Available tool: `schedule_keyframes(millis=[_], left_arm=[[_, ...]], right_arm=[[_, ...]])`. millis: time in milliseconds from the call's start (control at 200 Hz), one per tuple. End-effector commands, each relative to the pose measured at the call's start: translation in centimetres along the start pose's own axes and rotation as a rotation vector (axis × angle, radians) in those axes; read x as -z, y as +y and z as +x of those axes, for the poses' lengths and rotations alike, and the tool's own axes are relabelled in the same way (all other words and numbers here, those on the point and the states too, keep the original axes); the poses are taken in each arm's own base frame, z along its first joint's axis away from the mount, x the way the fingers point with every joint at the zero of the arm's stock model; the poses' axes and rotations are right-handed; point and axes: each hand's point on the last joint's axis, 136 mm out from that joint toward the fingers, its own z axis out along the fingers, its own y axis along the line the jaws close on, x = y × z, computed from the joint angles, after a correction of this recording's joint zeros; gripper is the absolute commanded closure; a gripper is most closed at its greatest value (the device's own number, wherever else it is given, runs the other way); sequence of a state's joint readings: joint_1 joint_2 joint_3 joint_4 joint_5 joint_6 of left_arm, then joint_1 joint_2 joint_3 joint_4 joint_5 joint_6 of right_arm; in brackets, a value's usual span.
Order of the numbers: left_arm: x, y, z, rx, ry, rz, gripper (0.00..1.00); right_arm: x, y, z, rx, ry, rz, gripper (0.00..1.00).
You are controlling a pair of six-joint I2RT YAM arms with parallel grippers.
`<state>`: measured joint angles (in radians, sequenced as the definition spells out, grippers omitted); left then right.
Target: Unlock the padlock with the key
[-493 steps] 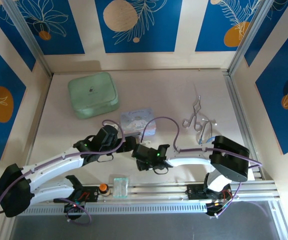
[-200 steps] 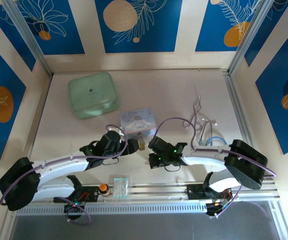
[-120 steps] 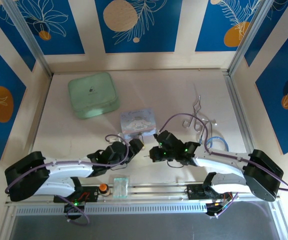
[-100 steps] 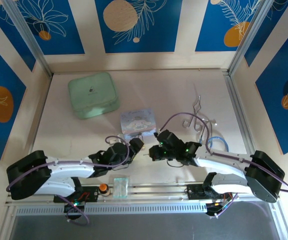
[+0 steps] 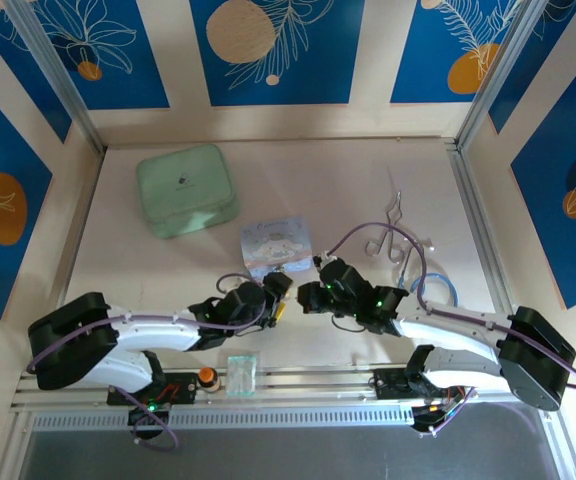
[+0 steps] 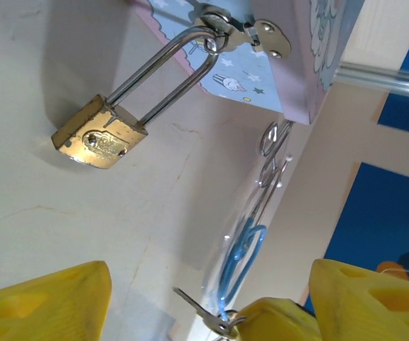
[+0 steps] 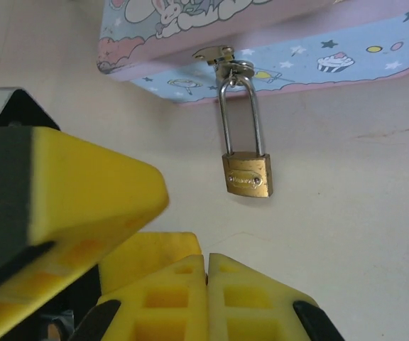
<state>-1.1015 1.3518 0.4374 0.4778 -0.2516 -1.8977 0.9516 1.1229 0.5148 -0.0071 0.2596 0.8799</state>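
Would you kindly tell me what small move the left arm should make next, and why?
Probably ease the open left pincer forward and close it on the key. The padlock lies unheld on the table, hooked to the tin, while the shut right pincer already holds the key nearby.

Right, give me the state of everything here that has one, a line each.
blue tin: lid closed, hasp held by the padlock.
padlock: shackle shut, hung through the hasp, no key in it.
key: pinched in the right gripper, away from the padlock.
right gripper: shut on the key.
left gripper: open, holding nothing.
green box: lid closed.
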Motion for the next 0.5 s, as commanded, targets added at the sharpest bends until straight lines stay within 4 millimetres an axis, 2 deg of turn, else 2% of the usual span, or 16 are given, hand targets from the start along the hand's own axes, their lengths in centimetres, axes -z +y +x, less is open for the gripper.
schedule_keyframes(millis=[0, 90, 345, 445, 495], left_arm=[[-0.1, -1.4, 0.4, 0.052, -0.003, 0.062, 0.20], [-0.2, -2.6, 1.0, 0.077, 0.016, 0.093, 0.13], [-1.1, -3.4, 1.9, 0.186, 0.078, 0.154, 0.13], [-1.0, -3.2, 1.7, 0.202, 0.071, 0.167, 0.19], [-0.9, -2.9, 1.4, 0.213, 0.062, 0.161, 0.27]], right_arm=[[0.3, 0.5, -0.9, -0.022, -0.066, -0.041, 0.99], [0.4, 1.6, -1.6, -0.011, -0.092, -0.083, 0.99], [0.7, 4.4, -2.5, 0.043, -0.116, -0.189, 0.99], [0.2, 4.8, -2.0, 0.046, -0.089, -0.206, 0.99], [0.0, 4.9, -1.6, 0.048, -0.078, -0.209, 0.99]])
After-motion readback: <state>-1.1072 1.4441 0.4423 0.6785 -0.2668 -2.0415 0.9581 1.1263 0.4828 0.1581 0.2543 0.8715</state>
